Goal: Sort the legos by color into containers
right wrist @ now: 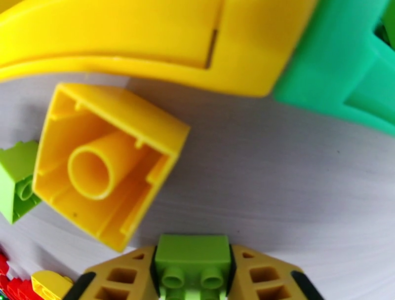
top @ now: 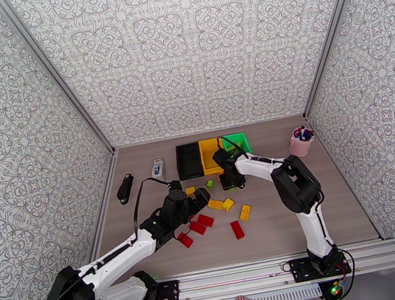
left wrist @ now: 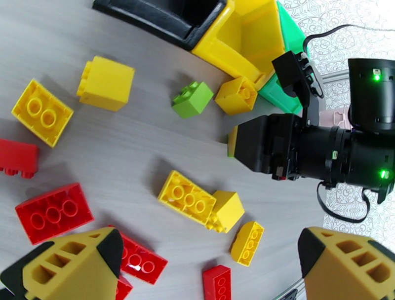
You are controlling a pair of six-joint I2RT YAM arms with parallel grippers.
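Lime green lego (right wrist: 192,254) is clamped in right gripper (right wrist: 192,269). Green bin (right wrist: 340,74) lies just ahead-right, beside yellow bin (right wrist: 148,49). Left gripper (left wrist: 207,266) is held spread wide over loose bricks (left wrist: 187,197).

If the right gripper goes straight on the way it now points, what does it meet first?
Probably the bare table just ahead of the right gripper and its lime green brick; past that, the yellow bin wall, close to the green bin. Depth is unclear.
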